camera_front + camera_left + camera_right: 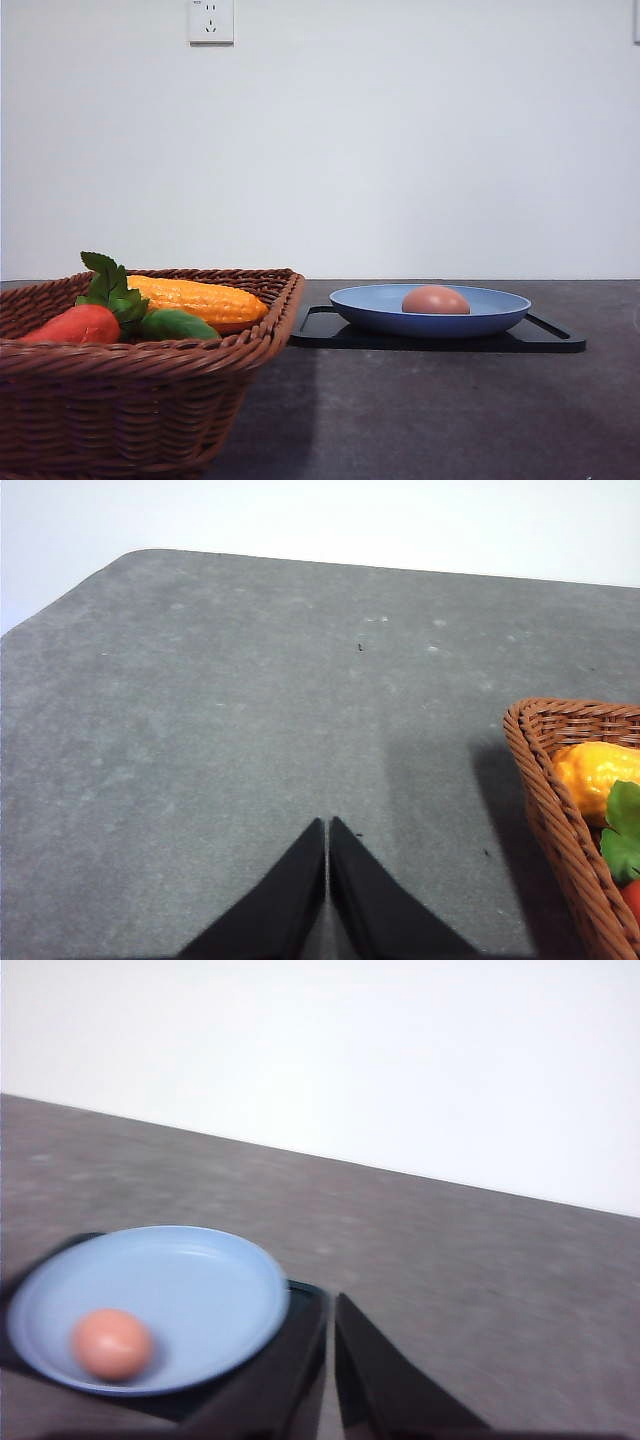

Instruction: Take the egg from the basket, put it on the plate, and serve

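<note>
Front view gives me the egg (435,300) on the plate (500,312), both grippers (327,825) (330,1300) seemingly closed, empty.

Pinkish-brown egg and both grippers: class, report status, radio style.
Left gripper shut, empty, over bare table. Right gripper shut, empty, beside round light-blue plate. Small pinkish-brown egg in plate, plate on flat black tray. Nothing in the way.
</note>
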